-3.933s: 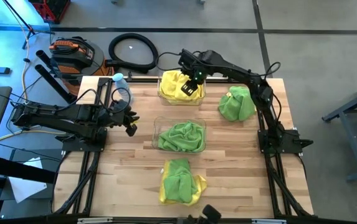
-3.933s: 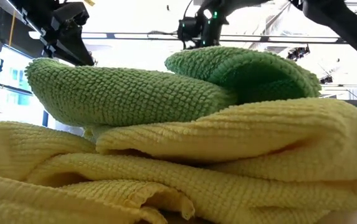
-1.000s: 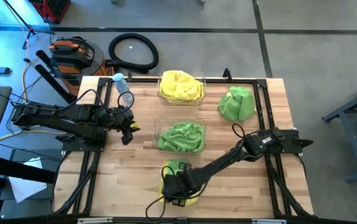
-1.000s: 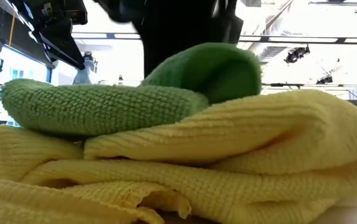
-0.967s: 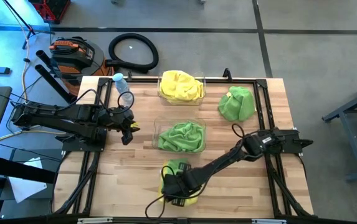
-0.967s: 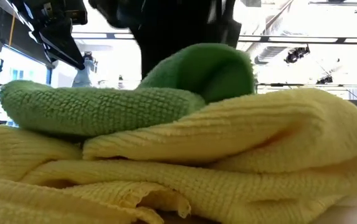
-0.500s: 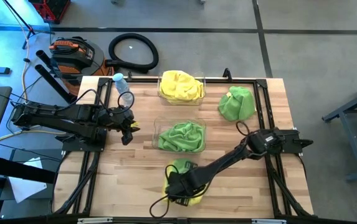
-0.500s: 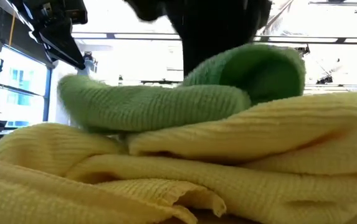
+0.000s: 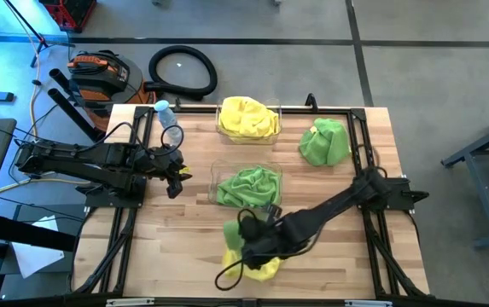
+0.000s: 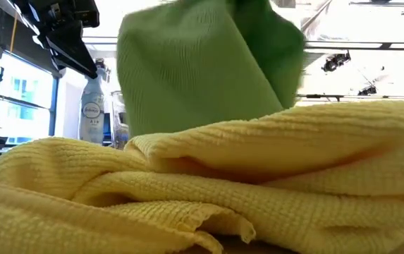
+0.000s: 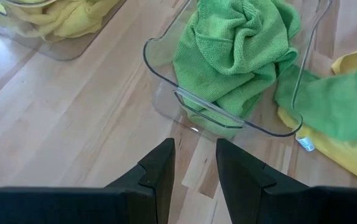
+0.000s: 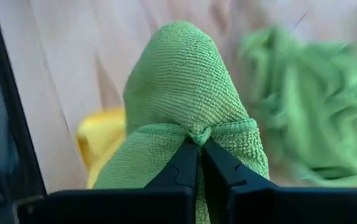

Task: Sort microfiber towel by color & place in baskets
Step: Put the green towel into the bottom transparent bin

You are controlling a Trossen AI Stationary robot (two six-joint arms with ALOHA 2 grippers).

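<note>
I had the right gripper (image 12: 199, 144) at the near middle of the tabletop (image 9: 176, 230), its fingers clamped on a pinched fold of a green towel (image 12: 184, 87), which hung from them just above the yellow towel (image 9: 257, 269) that lay under it. The cloth was soft and light, so it draped and bunched round the grip point; a pinch on a raised fold like this one seemed the right hold, since a limp towel offers no edge that stays put. The fuzzy pile probably clung a little to the yellow one, though I could not tell from the blurred low view. The green basket (image 9: 216, 168) sat just beyond, already holding green cloth; the yellow basket (image 9: 276, 128) stood at the far edge, and another green towel (image 9: 324, 142) lay far right. My left gripper (image 11: 194, 163) waited at the left, fingers apart, holding nothing.
</note>
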